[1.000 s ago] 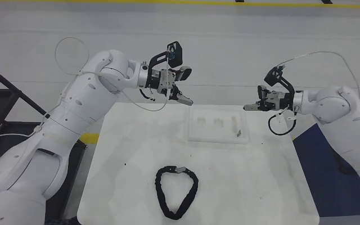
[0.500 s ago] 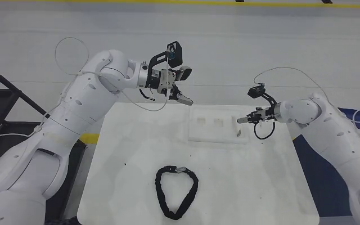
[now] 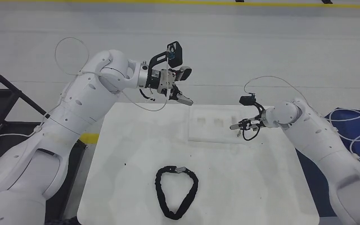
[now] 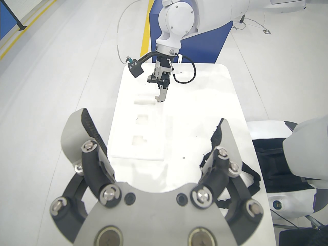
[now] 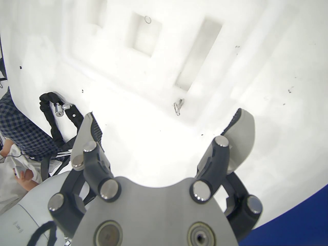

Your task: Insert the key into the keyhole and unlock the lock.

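A black chain lock (image 3: 176,191) lies looped on the white table's front half, its silver cylinder (image 5: 60,110) at the top of the loop. The small metal key (image 5: 178,104) rests on the white foam tray (image 3: 216,125), near the end of a long recess. My right gripper (image 5: 164,126) hovers open just above the key, over the tray's right end (image 3: 237,126). The left gripper (image 3: 181,99) stays open and holds nothing, above the table's back edge, left of the tray; its fingers (image 4: 85,129) frame the tray (image 4: 138,139).
The tray has three rectangular recesses (image 5: 144,34); a small ring (image 5: 147,19) lies in the middle one. The table's edge (image 3: 306,185) runs close on the right. A blue cabinet (image 4: 184,24) stands beyond the table.
My right arm has turned and lowered its gripper over the tray's right end, above the key. The left arm has not moved.
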Controlling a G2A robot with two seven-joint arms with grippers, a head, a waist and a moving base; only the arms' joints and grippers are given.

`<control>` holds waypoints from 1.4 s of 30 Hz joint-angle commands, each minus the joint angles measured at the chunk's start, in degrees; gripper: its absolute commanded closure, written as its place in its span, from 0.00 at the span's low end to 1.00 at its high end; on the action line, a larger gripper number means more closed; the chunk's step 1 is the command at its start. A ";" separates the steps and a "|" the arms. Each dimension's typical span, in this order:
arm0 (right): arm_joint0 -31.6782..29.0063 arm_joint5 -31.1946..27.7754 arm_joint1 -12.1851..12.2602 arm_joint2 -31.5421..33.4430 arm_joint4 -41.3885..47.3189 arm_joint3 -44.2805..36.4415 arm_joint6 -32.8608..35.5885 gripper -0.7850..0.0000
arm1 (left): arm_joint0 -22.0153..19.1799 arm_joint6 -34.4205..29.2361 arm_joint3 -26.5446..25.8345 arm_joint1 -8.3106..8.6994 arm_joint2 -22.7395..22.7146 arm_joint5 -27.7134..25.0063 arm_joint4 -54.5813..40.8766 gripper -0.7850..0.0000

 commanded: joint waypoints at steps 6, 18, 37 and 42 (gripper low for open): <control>0.18 1.09 -2.63 -1.25 0.12 3.10 0.00 0.00 | 0.00 0.00 0.00 0.00 0.00 0.00 -0.01 0.00; 0.23 0.82 -2.85 -1.39 0.09 3.33 0.37 0.00 | 0.00 0.00 0.00 0.00 0.00 0.00 -0.01 0.00; -1.20 4.44 -2.88 -0.59 -5.08 -2.38 2.72 0.18 | 0.00 0.00 0.00 0.00 0.00 0.00 -0.01 0.00; -1.43 4.92 -3.13 -0.17 -5.94 -1.65 2.67 0.42 | 0.00 0.00 0.00 0.00 0.00 0.00 -0.01 0.00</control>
